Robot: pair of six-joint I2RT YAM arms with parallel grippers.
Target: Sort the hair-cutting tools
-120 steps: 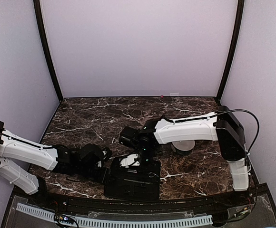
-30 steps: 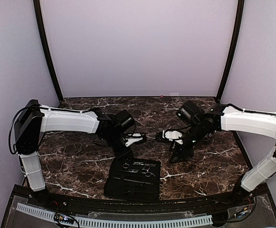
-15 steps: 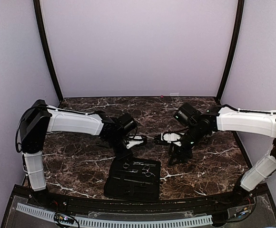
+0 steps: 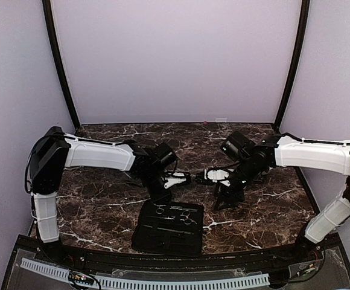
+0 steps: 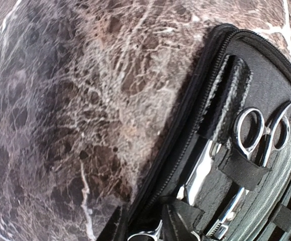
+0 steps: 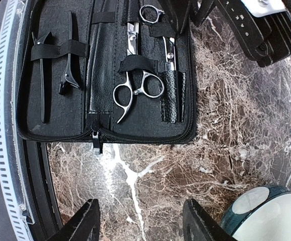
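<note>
Scissors (image 6: 135,90): strapped in case (image 6: 103,75), upper centre of frame, blades pointing up.
Right claw (image 6: 140,223): apart, at bottom edge.
Left claw (image 4: 162,192): nearer; state unclear.

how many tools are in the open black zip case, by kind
silvery metal scissors with ring handles: 2
slim black clip-like pieces: 2
total: 4
</note>
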